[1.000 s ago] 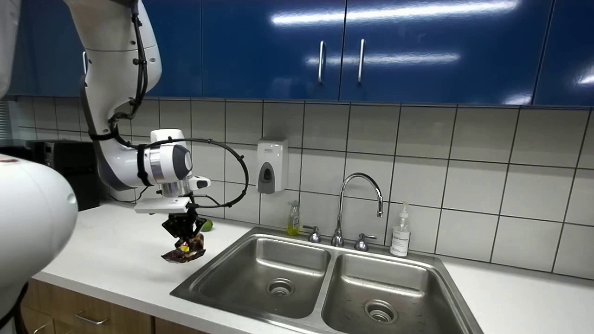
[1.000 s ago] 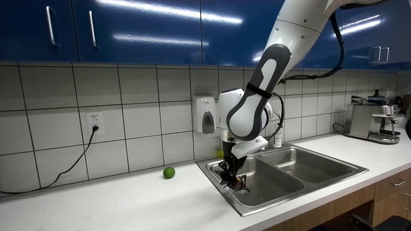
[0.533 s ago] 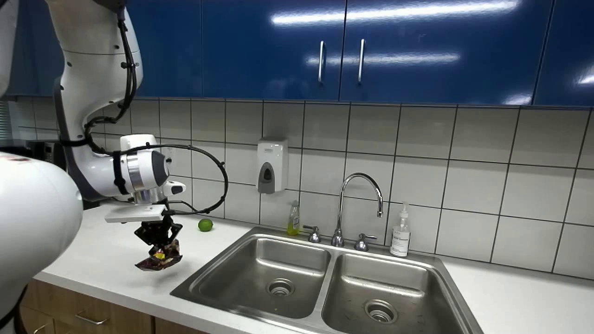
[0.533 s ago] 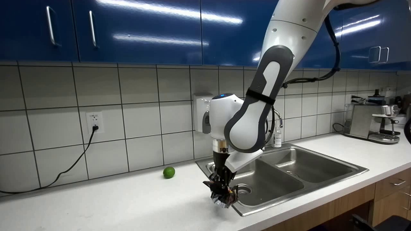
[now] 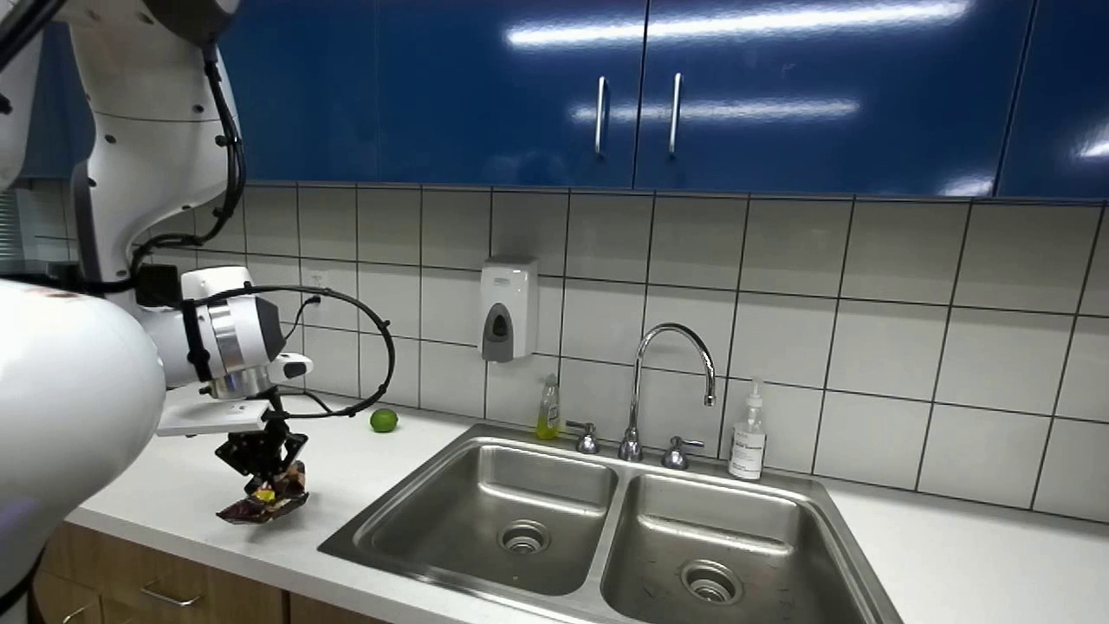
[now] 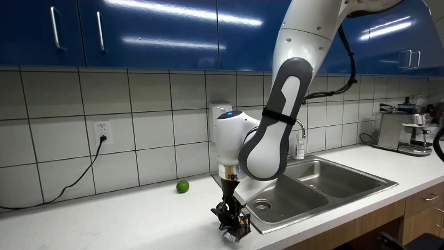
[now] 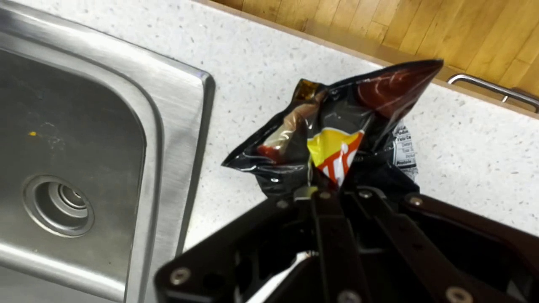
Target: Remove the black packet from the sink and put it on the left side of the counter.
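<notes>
Entry: crumpled glossy black film packet (image 7: 337,126), yellow-and-red print; centre of the wrist view, outside the stainless-steel double-basin sink (image 7: 179,109), apparently just above the white speckled counter (image 7: 257,54); lower part of both exterior views.
Holder: black two-finger gripper (image 7: 334,193), bottom middle of the wrist view; fingers drawn together, pinching the packet.
Hazards, judged: slick film may slide out if the pinch catches only a fold; early release may let it skid off the counter's front edge, upper right of the wrist view; pressing too low may crush it.
</notes>
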`<move>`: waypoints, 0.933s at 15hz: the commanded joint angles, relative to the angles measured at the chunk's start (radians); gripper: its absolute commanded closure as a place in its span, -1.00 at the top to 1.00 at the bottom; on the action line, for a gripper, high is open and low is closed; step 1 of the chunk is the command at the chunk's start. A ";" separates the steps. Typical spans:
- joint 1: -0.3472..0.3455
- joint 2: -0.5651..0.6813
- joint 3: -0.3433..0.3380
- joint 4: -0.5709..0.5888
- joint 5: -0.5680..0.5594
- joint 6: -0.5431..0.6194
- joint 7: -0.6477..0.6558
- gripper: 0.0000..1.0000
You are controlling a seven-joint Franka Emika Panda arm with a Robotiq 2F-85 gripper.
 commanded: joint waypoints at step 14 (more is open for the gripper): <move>0.184 0.220 -0.135 0.244 0.007 -0.018 0.167 -0.42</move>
